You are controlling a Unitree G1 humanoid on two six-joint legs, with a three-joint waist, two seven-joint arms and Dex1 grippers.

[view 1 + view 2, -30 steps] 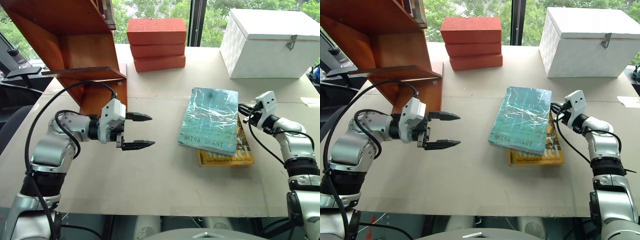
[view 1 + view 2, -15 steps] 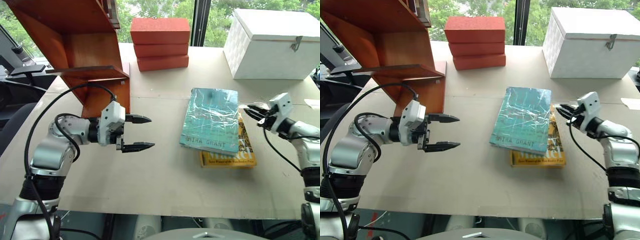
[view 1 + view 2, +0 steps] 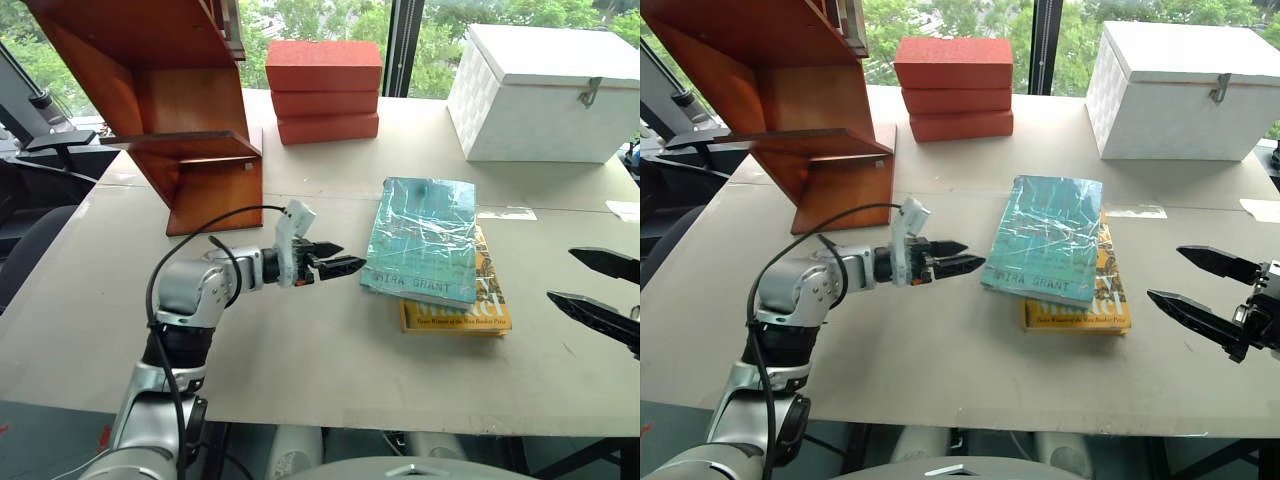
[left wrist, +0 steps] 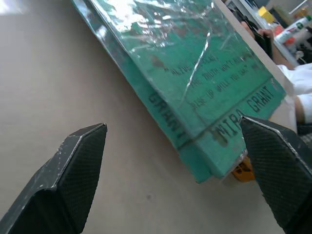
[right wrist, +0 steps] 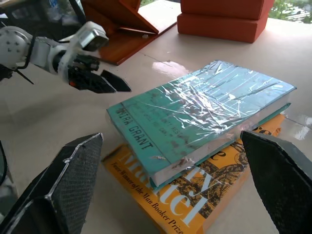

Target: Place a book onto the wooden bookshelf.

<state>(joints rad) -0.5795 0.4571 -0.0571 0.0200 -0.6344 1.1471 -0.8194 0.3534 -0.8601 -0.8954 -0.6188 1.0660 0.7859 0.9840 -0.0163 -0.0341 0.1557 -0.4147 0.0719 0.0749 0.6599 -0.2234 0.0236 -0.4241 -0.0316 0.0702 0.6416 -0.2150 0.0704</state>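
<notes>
The left hand (image 3: pixel 338 265) was open and empty, its two black fingers spread and pointing right, low over the desk (image 3: pixel 300 370). Its tips were just beside the near left corner of the book (image 3: pixel 422 238), apart from it as far as the head views showed. In the left wrist view the book's green corner with the author's name lay between the two finger pads (image 4: pixel 80 151), a little beyond them.

The right hand (image 3: pixel 1200 290) was open too, holding nothing, at the near right edge of the desk, well apart from the book and pointing left toward it.

The book lay flat near the middle of the desk on top of a yellow book (image 3: pixel 470 318), which stuck out at its near and right sides. The wooden bookshelf (image 3: pixel 180 120) stood at the far left of the desk. Three red bricks (image 3: pixel 325 90) were stacked at the far middle, and a white box (image 3: pixel 545 90) sat at the far right.
</notes>
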